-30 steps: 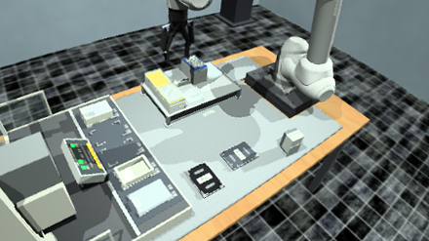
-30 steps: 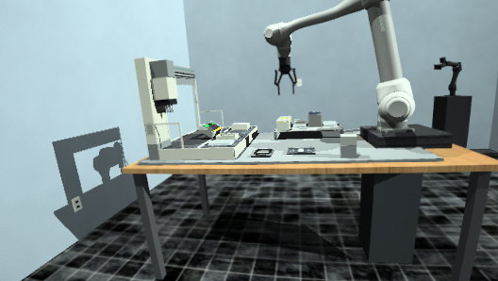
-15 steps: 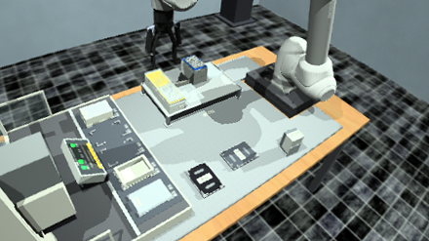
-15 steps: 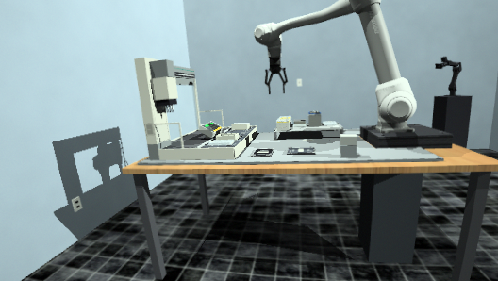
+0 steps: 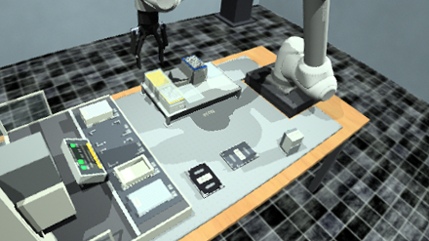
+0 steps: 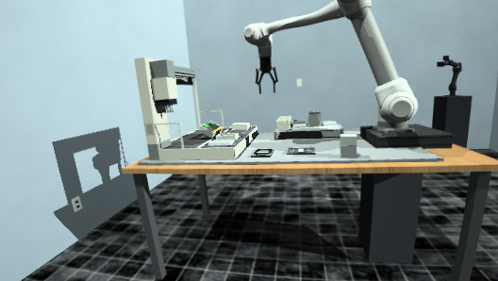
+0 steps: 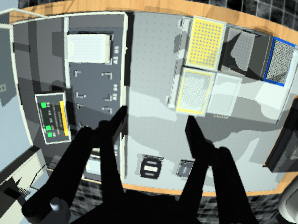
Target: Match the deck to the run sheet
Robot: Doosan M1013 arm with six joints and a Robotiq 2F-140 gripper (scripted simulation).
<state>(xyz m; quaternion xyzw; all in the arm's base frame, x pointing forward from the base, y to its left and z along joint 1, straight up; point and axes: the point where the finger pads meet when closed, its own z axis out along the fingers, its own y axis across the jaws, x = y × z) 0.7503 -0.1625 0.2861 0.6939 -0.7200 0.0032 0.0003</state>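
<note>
My gripper is open and empty. It hangs high above the table, between the shelf and the liquid handler's deck. On the deck row, a white block sits at the far end, an open white reservoir sits nearer, and a pale lidded plate sits at the near end. The positions between them show bare locators. A grey item with green spots and a yellow side lies beside the row.
The shelf holds a yellow-topped rack, a second yellow-edged rack and a tall blue-rimmed block. Two black nests and a small grey key box stand on the mat. The handler's tower rises at the left.
</note>
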